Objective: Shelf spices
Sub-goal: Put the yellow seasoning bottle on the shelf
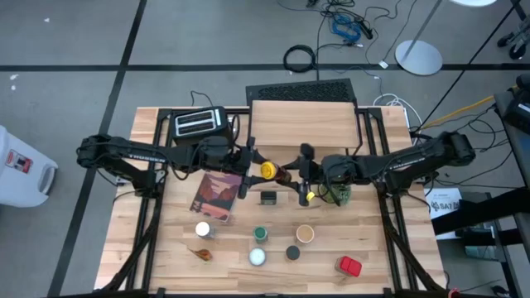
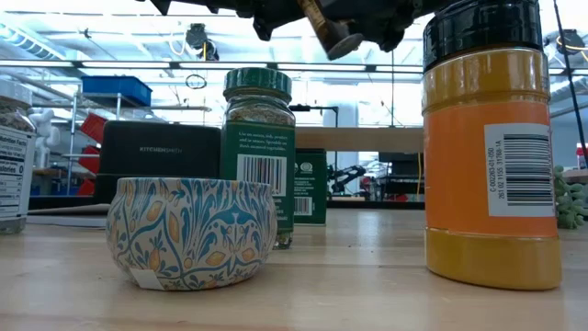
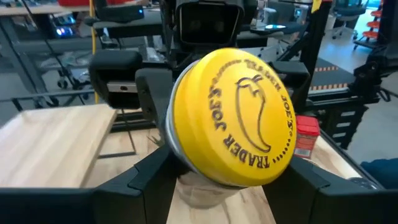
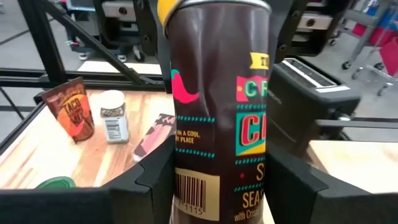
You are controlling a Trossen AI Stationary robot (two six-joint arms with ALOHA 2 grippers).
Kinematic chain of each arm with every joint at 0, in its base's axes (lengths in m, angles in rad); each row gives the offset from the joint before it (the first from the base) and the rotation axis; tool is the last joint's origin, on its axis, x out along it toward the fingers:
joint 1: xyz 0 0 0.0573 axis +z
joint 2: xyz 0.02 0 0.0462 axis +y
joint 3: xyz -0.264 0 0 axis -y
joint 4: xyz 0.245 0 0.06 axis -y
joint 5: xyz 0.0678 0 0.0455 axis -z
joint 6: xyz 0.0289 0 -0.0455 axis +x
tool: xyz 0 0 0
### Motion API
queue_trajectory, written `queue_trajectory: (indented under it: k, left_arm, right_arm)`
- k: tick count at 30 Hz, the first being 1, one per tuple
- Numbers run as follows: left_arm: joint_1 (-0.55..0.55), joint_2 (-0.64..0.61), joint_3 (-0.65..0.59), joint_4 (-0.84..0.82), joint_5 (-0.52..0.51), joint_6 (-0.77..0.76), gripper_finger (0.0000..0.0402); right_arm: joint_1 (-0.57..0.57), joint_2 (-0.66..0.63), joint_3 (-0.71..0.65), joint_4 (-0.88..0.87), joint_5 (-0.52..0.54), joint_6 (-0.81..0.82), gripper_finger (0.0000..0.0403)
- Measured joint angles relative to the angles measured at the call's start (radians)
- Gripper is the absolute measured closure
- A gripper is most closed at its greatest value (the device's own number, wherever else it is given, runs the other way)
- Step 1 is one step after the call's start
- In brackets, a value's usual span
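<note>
both grippers clamp one yellow-lidded jar (image 1: 273,171) tilted between them, left gripper (image 1: 258,165) at the lid, right gripper (image 1: 291,175) on the body, shelf (image 1: 304,124) just beyond.

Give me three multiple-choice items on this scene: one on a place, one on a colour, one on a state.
1. The black toaster stands:
A) beside the shelf, on its left
B) on top of the shelf
C) at the table's front edge

2. The held spice jar has a lid that is:
A) green
B) red
C) yellow

3. The spice jar is:
A) standing on the table
B) gripped by both grippers
C) lying on the book

Key: 1 A, the high view shows them side by side. 2 C, the left wrist view shows it yellow. 3 B, the left gripper and the right gripper each clamp it.
</note>
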Motion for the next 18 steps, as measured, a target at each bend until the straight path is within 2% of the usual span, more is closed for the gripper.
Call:
queue_trajectory:
  k: [9, 18]
  left_arm:
    - [0.0, -0.001, -0.001, -0.029, 0.017, -0.027, 0.0186]
    - [0.0, -0.002, 0.002, -0.032, 0.018, -0.027, 0.0186]
  right_arm:
    - [-0.002, 0.066, 0.0, 0.086, -0.023, -0.028, 0.0216]
    - [-0.001, 0.069, 0.0, 0.103, -0.026, -0.034, 0.0234]
